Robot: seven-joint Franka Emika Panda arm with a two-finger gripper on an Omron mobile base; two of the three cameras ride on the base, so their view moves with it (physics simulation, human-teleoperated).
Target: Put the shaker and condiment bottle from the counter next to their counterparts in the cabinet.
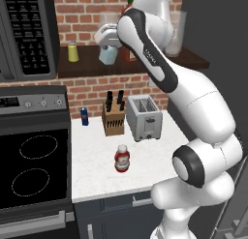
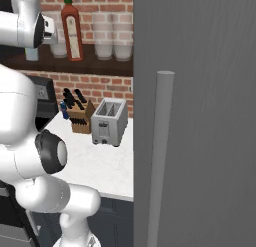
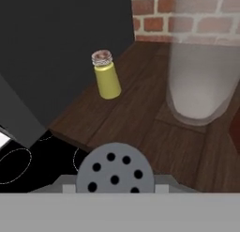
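1. Up on the cabinet [image 1: 87,66] shelf stand the yellow shaker [image 1: 72,52], clear glasses [image 2: 114,37] and the tall red-brown bottle [image 2: 72,31].
2. Only the hand view looks down on the shaker [image 3: 115,169]: a grey cap with dark holes, clamped in the pincer [image 1: 107,48] above the shelf, well apart from the yellow one.
3. From the left, its pale blue-grey body shows under the hand.
4. Below, the condiment bottle [image 1: 122,158], squat, red, white-capped, stands on the bench [image 1: 97,160] before the toaster [image 1: 143,118].
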